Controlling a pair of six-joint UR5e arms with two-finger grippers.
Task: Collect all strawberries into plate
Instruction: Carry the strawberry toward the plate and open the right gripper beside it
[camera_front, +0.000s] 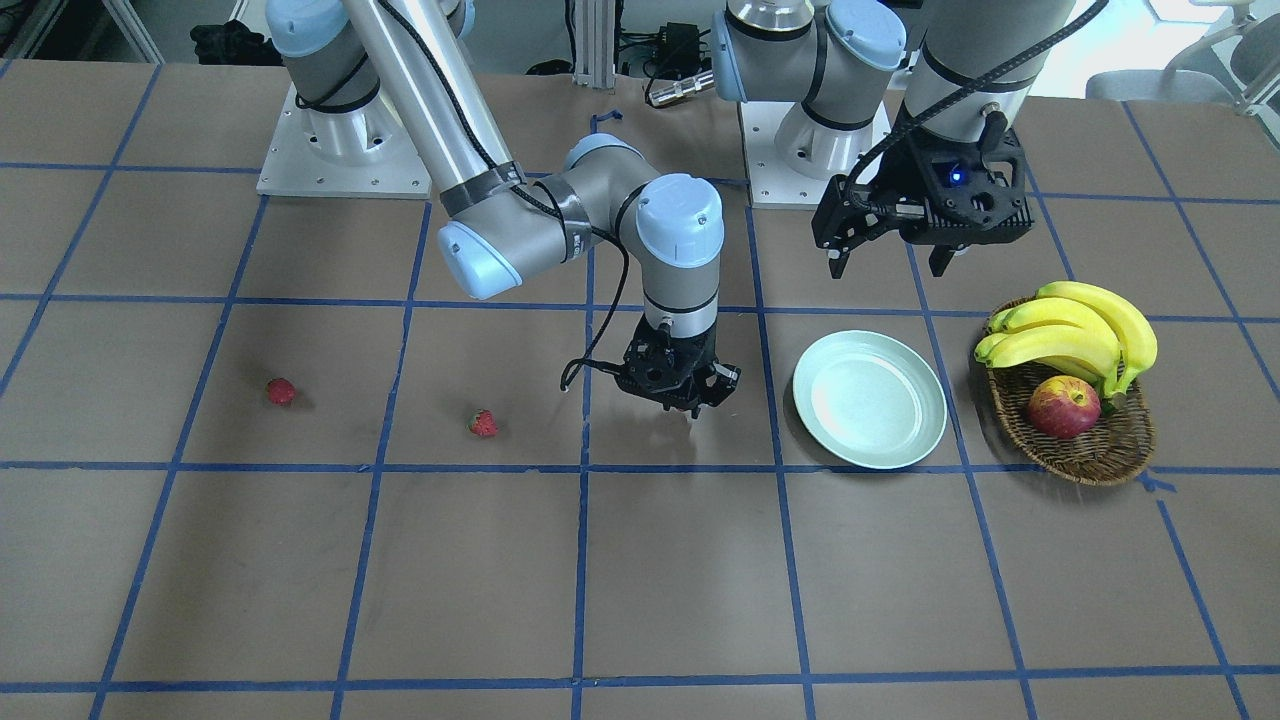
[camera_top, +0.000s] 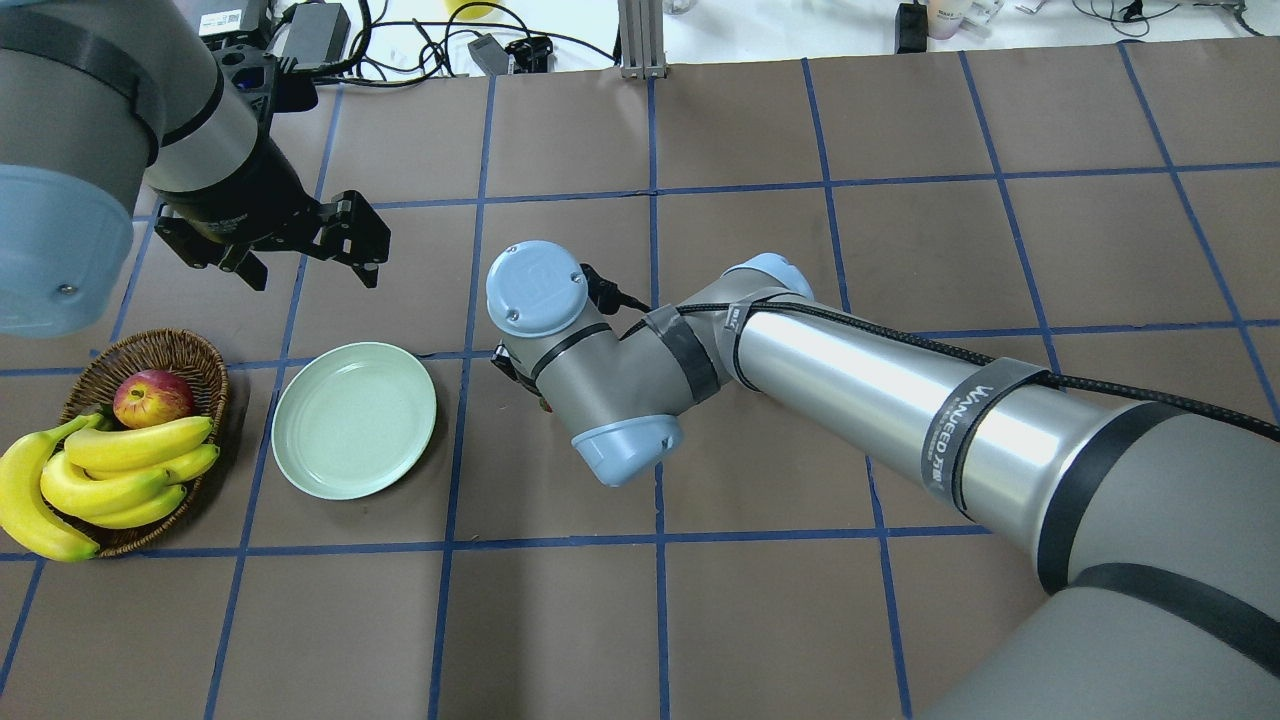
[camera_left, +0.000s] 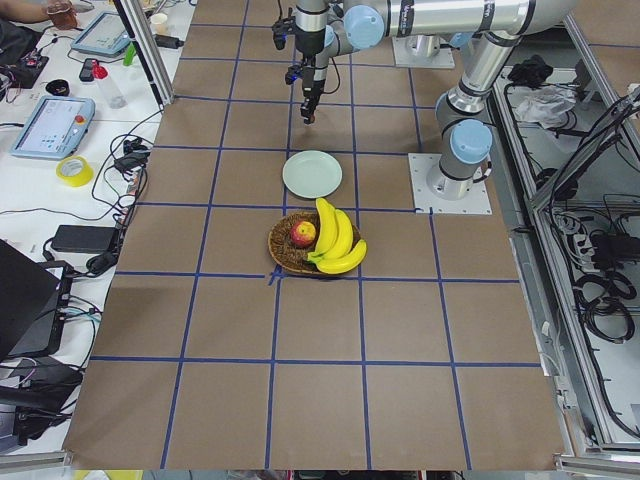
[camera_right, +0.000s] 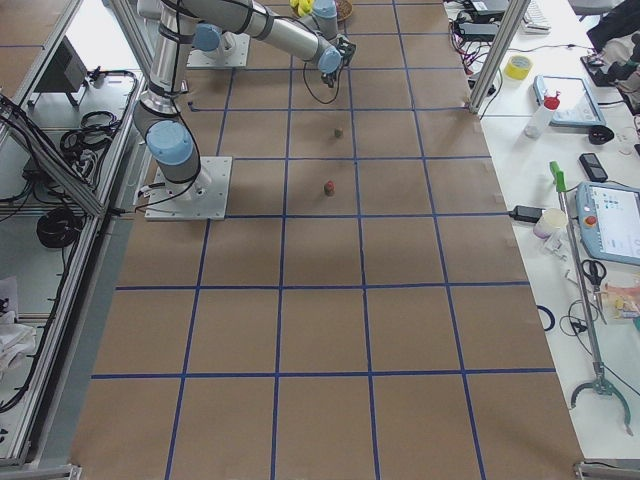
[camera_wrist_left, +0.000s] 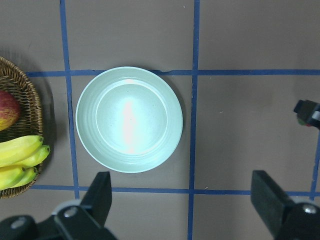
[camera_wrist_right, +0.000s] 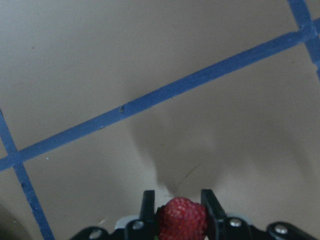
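The right gripper (camera_front: 690, 405) holds its jaws pinched on one strawberry (camera_wrist_right: 182, 220) just above the desk (camera_front: 640, 560), and the bare plate (camera_front: 870, 400) lies near on the robot's left across one blue tape line (camera_front: 772, 400), beside the spread-jawed left gripper (camera_front: 888, 268), while two strawberries (camera_front: 281, 391) (camera_front: 483, 423) lie farther right.

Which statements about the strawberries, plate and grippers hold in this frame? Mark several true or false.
1. The plate holds no strawberry. True.
2. The right gripper has its fingers shut on a strawberry. True.
3. Two strawberries lie in the basket. False: the two loose strawberries lie on the table; the basket holds only bananas and an apple.
4. The left gripper is shut on the apple. False: it hangs open and empty above the table, near the plate.
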